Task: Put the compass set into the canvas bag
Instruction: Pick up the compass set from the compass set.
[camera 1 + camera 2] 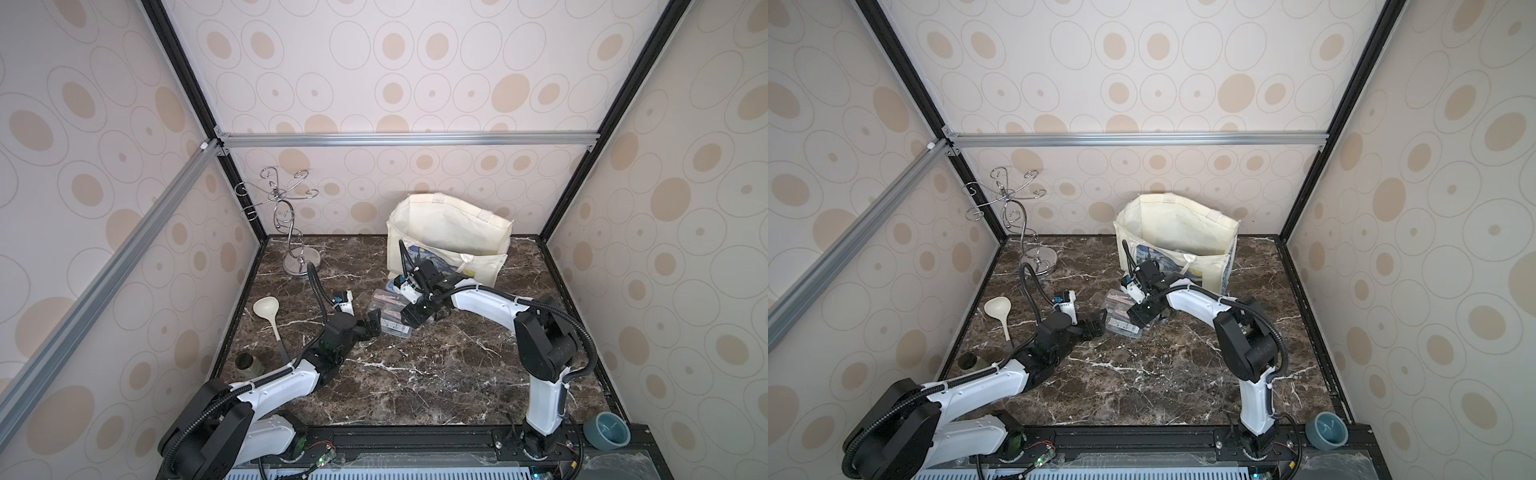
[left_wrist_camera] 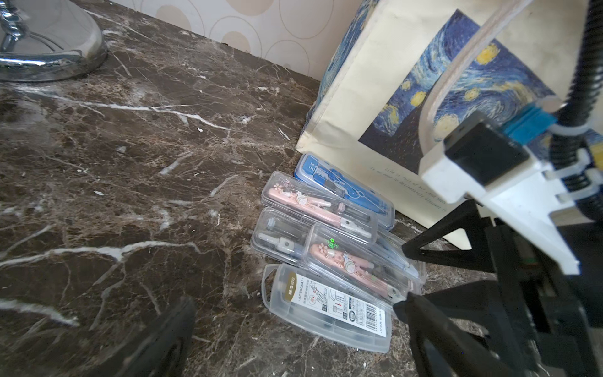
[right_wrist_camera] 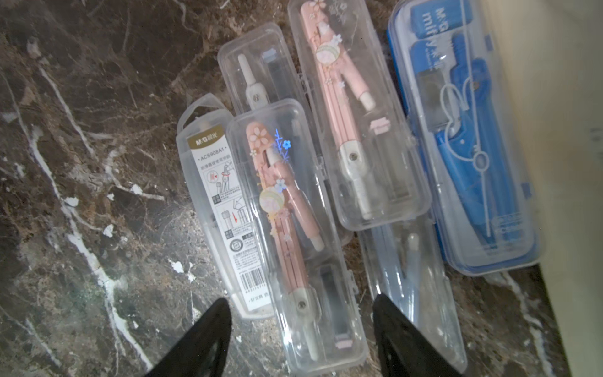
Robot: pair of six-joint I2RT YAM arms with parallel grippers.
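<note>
A heap of clear compass cases (image 1: 390,322) lies mid-frame in both top views on the marble bench (image 1: 415,374), just below the canvas bag (image 1: 484,266), which stands open. The right claw (image 3: 300,303) hangs over the heap, open, tips either side of a pink compass case (image 3: 293,228). The left claw (image 1: 372,324), spread wide and empty, sits just left of the heap.
</note>
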